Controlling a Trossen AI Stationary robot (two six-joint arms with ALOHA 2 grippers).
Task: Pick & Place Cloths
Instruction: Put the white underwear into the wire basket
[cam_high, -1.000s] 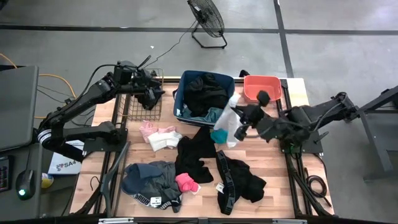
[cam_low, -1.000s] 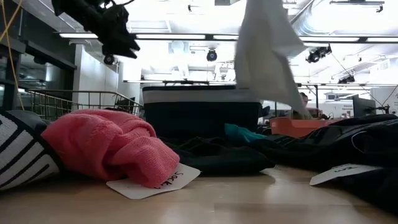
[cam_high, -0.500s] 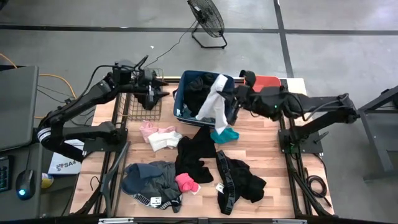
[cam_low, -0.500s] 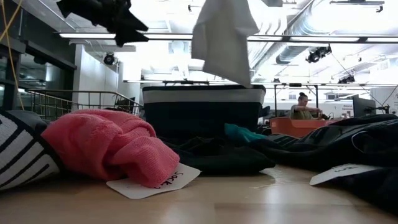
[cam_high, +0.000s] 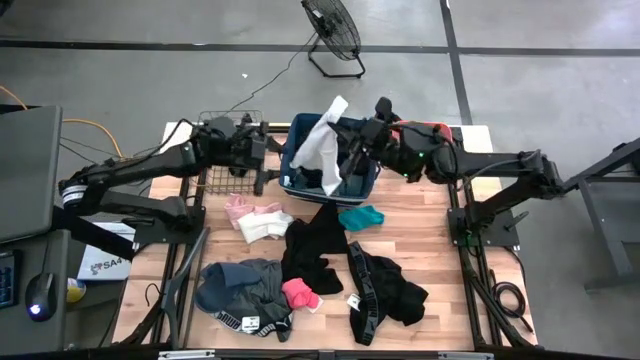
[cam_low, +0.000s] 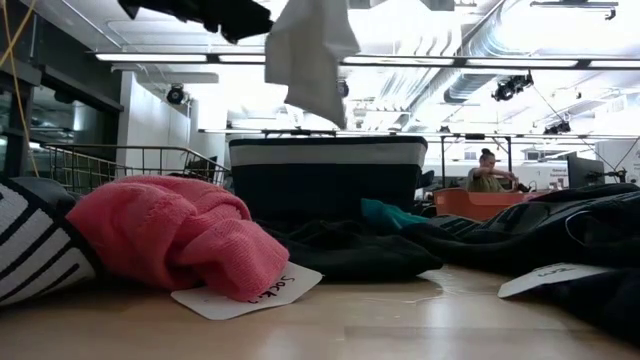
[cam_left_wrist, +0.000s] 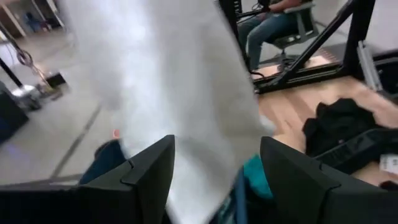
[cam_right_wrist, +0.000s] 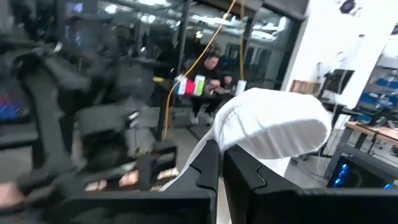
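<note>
A white cloth (cam_high: 322, 140) hangs in the air over the blue fabric bin (cam_high: 290, 170), which holds black cloths. My right gripper (cam_high: 352, 148) reaches in from the table's right and is shut on it. In the low view the white cloth (cam_low: 310, 50) swings above the bin (cam_low: 320, 175). My left gripper (cam_high: 262, 152) is open, just left of the bin, and faces the white cloth (cam_left_wrist: 168, 81) without touching it. Teal (cam_high: 360, 215), pale pink and white (cam_high: 255, 215), black (cam_high: 315, 245), grey (cam_high: 240, 285) and bright pink (cam_high: 300, 293) cloths lie on the table. My right gripper (cam_right_wrist: 222, 168) pinches the white cloth between its two fingers, which come roughly level from the table's right. A rounded fold of the cloth (cam_right_wrist: 267, 127) bulges over the fingertips. The cloth is lifted clear and trails slack toward the left over the bin.
A wire basket (cam_high: 225, 150) stands on the far left, under my left arm. The coral tub (cam_high: 430, 130) sits right of the bin, partly behind my right arm. More black cloth (cam_high: 385, 290) lies near right. A person sits in the room beyond (cam_low: 487, 175).
My right gripper has swung from the table's right side toward the far left and stands over the blue bin, staying shut on the white cloth, which has travelled with it and swung out leftward. My left gripper has moved a little toward the bin.
</note>
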